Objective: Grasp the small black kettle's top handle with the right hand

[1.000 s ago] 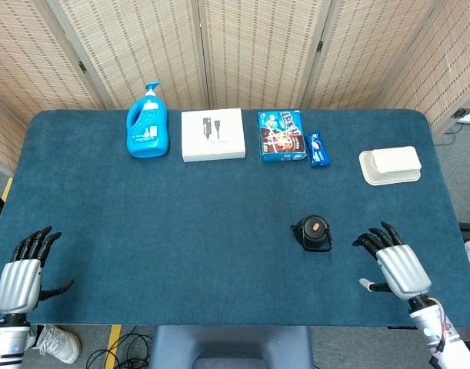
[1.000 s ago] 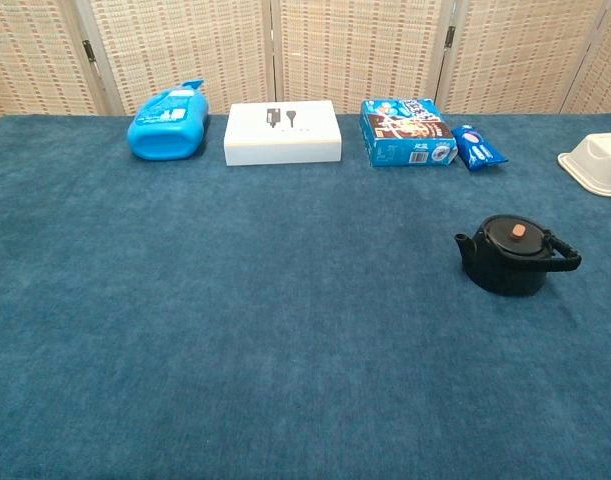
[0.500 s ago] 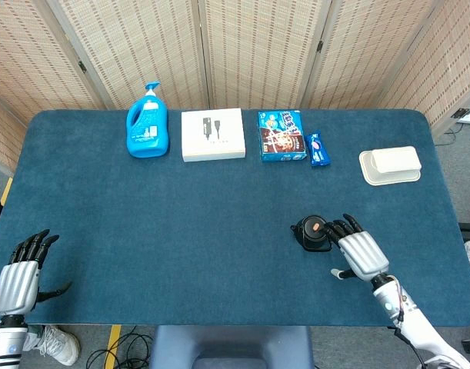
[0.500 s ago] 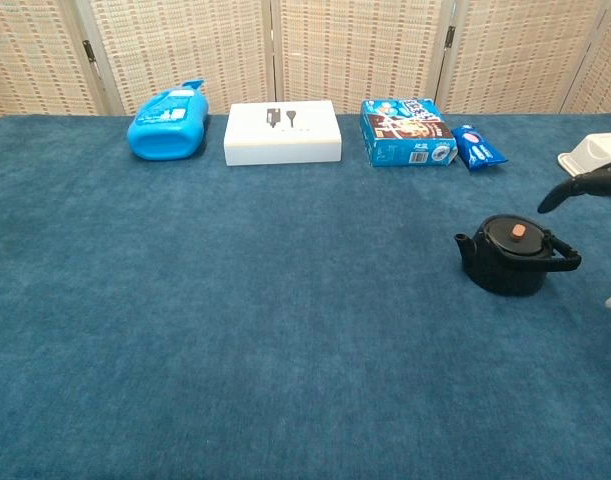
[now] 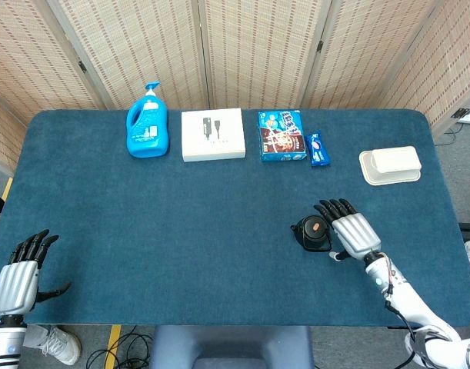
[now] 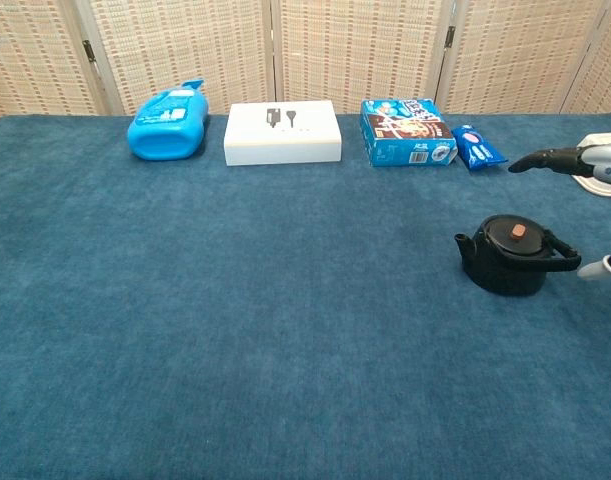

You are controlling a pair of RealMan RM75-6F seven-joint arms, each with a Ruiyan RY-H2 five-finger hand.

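Observation:
The small black kettle stands on the blue table, its lid knob orange and its top handle lying toward its right side. My right hand hovers just right of and above the kettle, fingers spread and extended over its upper right, holding nothing. In the chest view only the fingers and thumb tip show at the right edge. My left hand hovers above the table's near left corner, fingers apart and empty.
Along the far edge lie a blue detergent bottle, a white box, a blue snack box and a small blue packet. A white container sits at the right.
My right hand has moved left and forward from the table's near right edge to beside and over the kettle. The kettle and my left hand have stayed put.

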